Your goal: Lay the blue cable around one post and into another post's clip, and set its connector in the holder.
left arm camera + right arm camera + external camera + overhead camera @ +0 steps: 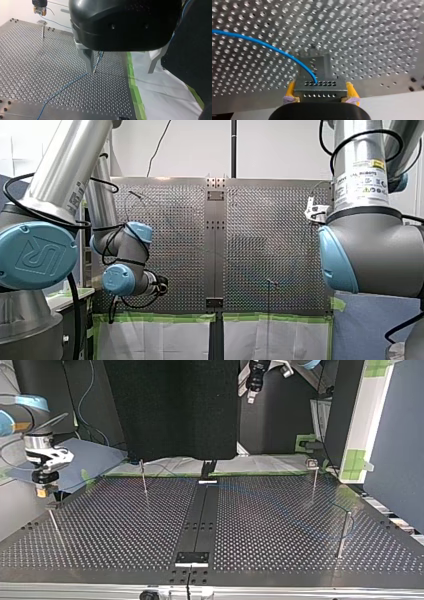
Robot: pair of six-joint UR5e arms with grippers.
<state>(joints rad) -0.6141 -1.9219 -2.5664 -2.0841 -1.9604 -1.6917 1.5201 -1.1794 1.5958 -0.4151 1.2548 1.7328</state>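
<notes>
Gripping the connector (318,85) by its two short ends, my right gripper (42,491) is clenched on it between its yellow pads (290,90), so the connector's long axis runs across from pad to pad. As I judge it, the coming move turns on where the holder (321,65) lies. It is straight ahead of the connector along the gripper's line, close under it but apart, with its sides roughly square to the connector's length. A short straight descent looks enough, with little turning. My right arm is plainly the nearer one. My left gripper (253,394) is well apart, above the far edge of the worktop (280,525) in the top view, and it is released. The blue cable (259,42) leaves the connector's face and sweeps away over the worktop. In the left wrist view it runs across the worktop and climbs beside a thin post (95,65) just by my left gripper, though whether it is caught there I cannot tell. Counted: one cable, one connector, one holder, two grippers, and four posts in the top view, the one below my right gripper carrying the holder.
</notes>
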